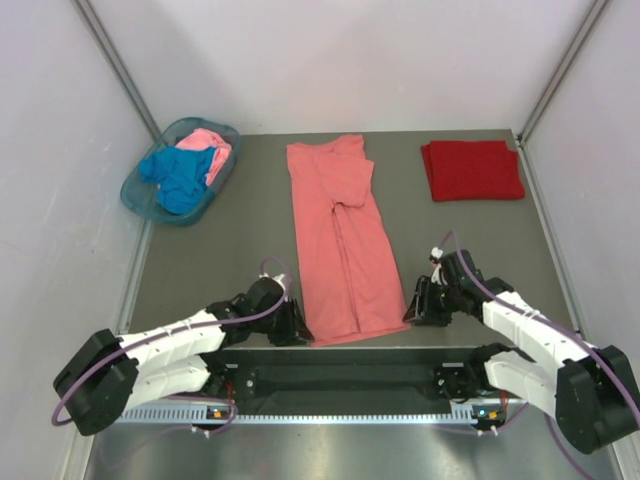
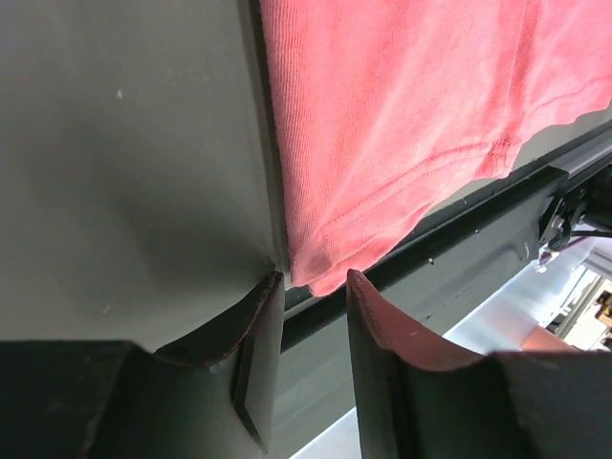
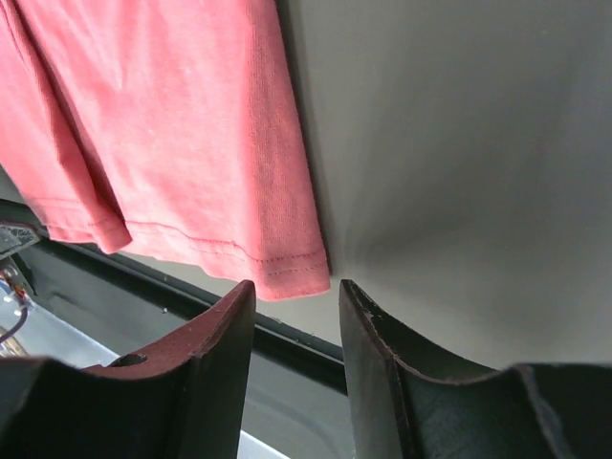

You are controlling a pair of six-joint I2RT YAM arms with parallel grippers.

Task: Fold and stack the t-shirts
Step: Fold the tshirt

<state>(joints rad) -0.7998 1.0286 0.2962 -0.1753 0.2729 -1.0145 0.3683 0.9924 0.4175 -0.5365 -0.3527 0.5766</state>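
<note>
Your left gripper [image 2: 314,279] is released. In the left wrist view its two fingers [image 2: 382,330] stand apart at the bottom of the frame and clamp nothing. Just above the gap lies one hem corner of the salmon-coral t-shirt [image 2: 411,105], close to the tips but not pinched. The shirt fills the upper right of that view, and the grey table [image 2: 124,143] fills the left.

Your right gripper [image 3: 295,284] is released too. In the right wrist view its fingers [image 3: 215,330] are spread at bottom centre. The shirt's other hem corner sits just above the gap, nearer the right finger and not gripped. Coral cloth covers the upper left of that view and bare table the right.

From the top camera, you see both grippers low in the frame, one at each bottom corner of the salmon-coral shirt. The shirt lies in the middle as a long narrow strip with its sides folded in. Its hem reaches the table's near edge and its collar end lies toward upper centre.

At the upper right, well apart from it, the dark red t-shirt [image 1: 472,170] lies folded into a flat rectangle. At the upper left, the teal basket [image 1: 128,185] holds the bright blue t-shirt [image 1: 180,178] and the light pink t-shirt [image 1: 212,148]. Both are crumpled, with the pink one toward the basket's upper right.
</note>
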